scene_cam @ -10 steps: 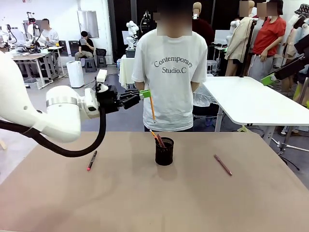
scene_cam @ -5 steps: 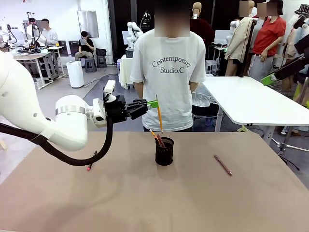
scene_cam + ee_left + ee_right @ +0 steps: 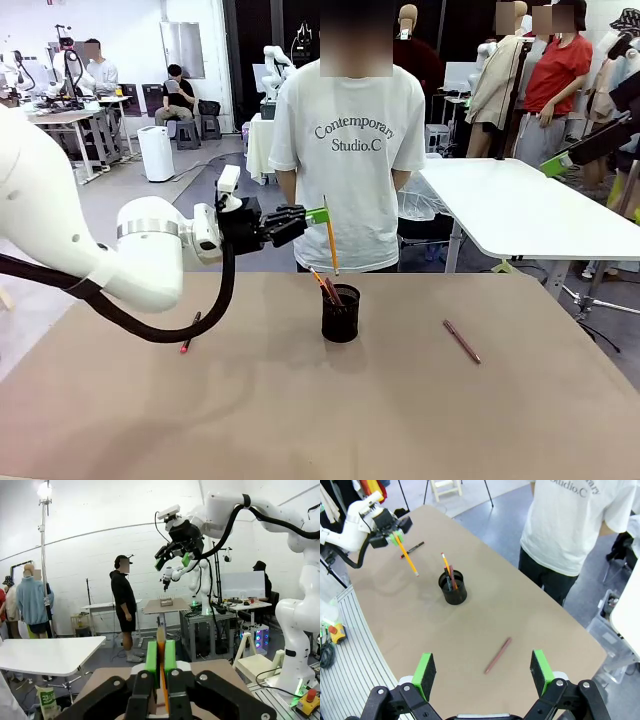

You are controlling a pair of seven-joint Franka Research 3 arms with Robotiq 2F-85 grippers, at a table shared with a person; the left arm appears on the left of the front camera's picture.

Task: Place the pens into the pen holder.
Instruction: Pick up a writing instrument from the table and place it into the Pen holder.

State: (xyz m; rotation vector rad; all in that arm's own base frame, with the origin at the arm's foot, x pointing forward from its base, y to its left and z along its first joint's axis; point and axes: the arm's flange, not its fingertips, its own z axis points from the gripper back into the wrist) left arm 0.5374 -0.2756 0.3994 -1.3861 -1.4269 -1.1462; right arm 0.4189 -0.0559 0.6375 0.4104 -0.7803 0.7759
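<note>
Black metal-mesh cylindrical pen holder [image 3: 340, 325] mid-table with a few pens [image 3: 325, 287] inside, left gripper [image 3: 318, 214] clamped on yellow-orange pencil [image 3: 330, 240] aloft nearby, right gripper [image 3: 484, 671] jaws wide, empty, dark red pen [image 3: 461, 341] flat on table, white T-shirt [image 3: 350, 150] reading "Contemporary Studio.C".

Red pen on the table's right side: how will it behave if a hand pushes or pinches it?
Likely stiff: the red pen lies dead straight. Probably light, since it is so thin. Apt to roll or skid if nudged sideways: it looks slim and round, and it lies flat on the smooth table with nothing beside it to stop it.
</note>
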